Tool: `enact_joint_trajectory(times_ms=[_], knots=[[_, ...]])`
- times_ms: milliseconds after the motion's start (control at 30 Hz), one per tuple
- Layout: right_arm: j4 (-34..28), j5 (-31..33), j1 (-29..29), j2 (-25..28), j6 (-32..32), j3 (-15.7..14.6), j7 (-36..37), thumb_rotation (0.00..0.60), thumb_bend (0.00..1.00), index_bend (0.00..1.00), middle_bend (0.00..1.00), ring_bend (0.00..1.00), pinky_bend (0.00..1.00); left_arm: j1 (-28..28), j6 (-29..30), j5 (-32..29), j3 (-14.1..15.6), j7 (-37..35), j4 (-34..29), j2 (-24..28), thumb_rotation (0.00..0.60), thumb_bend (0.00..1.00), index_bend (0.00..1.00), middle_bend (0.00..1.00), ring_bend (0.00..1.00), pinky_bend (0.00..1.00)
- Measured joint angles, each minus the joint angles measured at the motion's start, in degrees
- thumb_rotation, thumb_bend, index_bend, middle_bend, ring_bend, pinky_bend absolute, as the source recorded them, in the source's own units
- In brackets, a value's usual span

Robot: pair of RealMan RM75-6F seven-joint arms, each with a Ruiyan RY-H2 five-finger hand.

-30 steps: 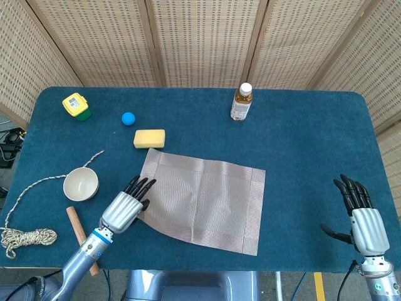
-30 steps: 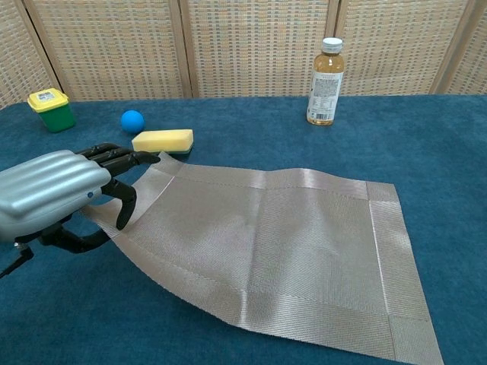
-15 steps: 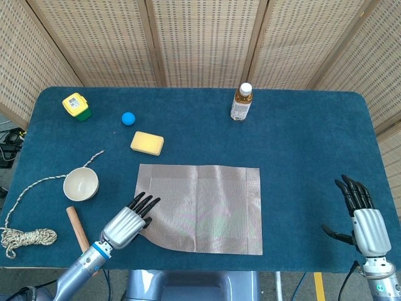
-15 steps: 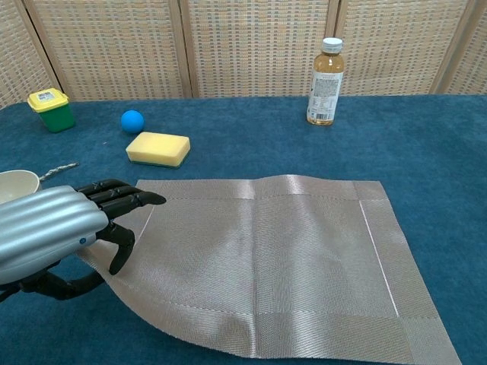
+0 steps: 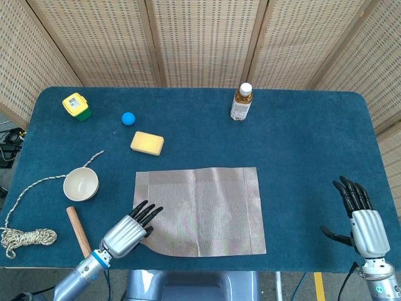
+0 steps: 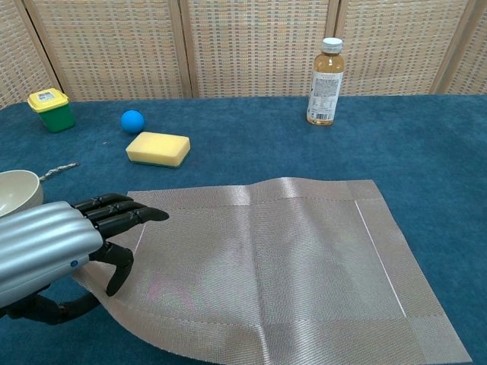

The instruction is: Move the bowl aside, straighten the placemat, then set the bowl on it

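Observation:
The grey woven placemat (image 5: pixel 200 210) lies near the table's front edge, roughly square to it, with its front left corner lifted. My left hand (image 5: pixel 128 231) pinches that corner, fingers over the mat (image 6: pixel 266 266) and thumb below it in the chest view (image 6: pixel 53 243). The cream bowl (image 5: pixel 81 184) stands off the mat on the cloth to its left, partly cut off in the chest view (image 6: pixel 15 192). My right hand (image 5: pixel 362 219) hovers at the front right, fingers spread, holding nothing.
A yellow sponge (image 5: pixel 147 143) lies just beyond the mat's far left corner. A blue ball (image 5: pixel 128 118), a yellow-green box (image 5: pixel 76 105) and a bottle (image 5: pixel 241 102) stand farther back. A wooden stick (image 5: pixel 78 229) and a coiled rope (image 5: pixel 28 237) lie at the front left.
My left hand drew back toward the front edge, dragging the mat's corner with it. The mat turned from skewed to square with the table. The right hand stayed put.

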Motion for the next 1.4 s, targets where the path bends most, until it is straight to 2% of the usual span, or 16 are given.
enact_joint_trajectory(times_ms=[133,333,400,667,867,1100,1400], knots=[[-0.04,0.05,0.0,0.0,-0.02,0.02,-0.07,0.6,0.23,0.04,0.0,0.0,0.0,1.05,0.91,0.82,-0.01,-0.25,0.12,0.94,0.6,0.37,0.36,0.0,0.0,0.0],[-0.06,-0.11,-0.01,-0.13,0.0,-0.07,-0.53,0.6,0.23,0.04,0.0,0.0,0.0,2.5,2.49,1.53,-0.04,-1.2,0.19,2.44,0.6,0.25,0.19,0.0,0.0,0.0],[-0.07,-0.1,-0.02,-0.16,-0.02,-0.1,-0.69,0.6,0.23,0.04,0.0,0.0,0.0,2.99,3.08,1.86,0.06,-2.11,-0.06,2.98,0.6,0.23,0.17,0.0,0.0,0.0],[-0.32,-0.42,-0.08,-0.14,-0.01,-0.33,-1.05,0.6,0.23,0.04,0.0,0.0,0.0,6.0,8.8,5.3,1.03,-7.44,-1.26,5.78,0.6,0.23,0.16,0.0,0.0,0.0],[-0.49,-0.96,-0.1,-0.19,0.01,-0.66,-1.42,0.6,0.23,0.04,0.0,0.0,0.0,8.48,13.06,5.66,0.85,-11.73,-1.27,9.02,0.6,0.23,0.17,0.0,0.0,0.0],[-0.71,-1.51,-0.08,-0.32,-0.13,-1.06,-2.12,0.6,0.23,0.04,0.0,0.0,0.0,10.92,15.91,1.94,-1.45,-17.02,0.97,12.54,0.6,0.23,0.25,0.0,0.0,0.0],[-0.84,-1.81,-0.03,-0.52,-0.45,-1.41,-2.87,0.6,0.23,0.04,0.0,0.0,0.0,13.3,16.26,-4.15,-4.57,-21.79,9.54,13.02,0.6,0.23,0.39,0.0,0.0,0.0]])
